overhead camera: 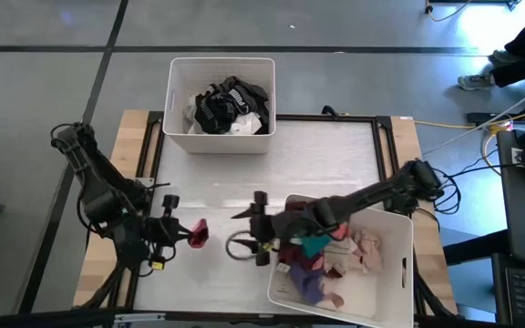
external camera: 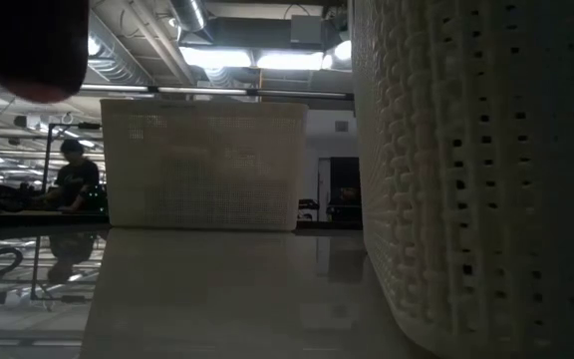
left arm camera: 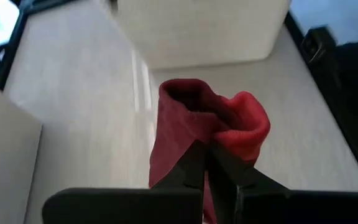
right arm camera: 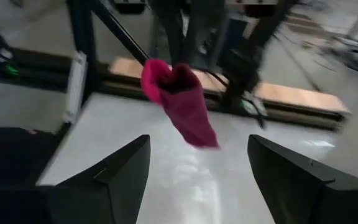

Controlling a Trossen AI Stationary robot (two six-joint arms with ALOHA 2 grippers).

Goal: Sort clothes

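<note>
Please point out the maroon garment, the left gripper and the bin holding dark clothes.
maroon garment (left arm camera: 191, 118): left wrist view, its bunched middle.
left gripper (left arm camera: 209, 152): left wrist view, between its shut fingertips.
far bin (overhead camera: 179, 100): high view, its left wall.

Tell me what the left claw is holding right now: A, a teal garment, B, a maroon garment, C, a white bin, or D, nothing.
B: the left claw is shut on the maroon garment, which hangs clear of the table in the right wrist view.

It is probably a big lab: ceiling pipes and lights are showing, cables are lying around.
</note>
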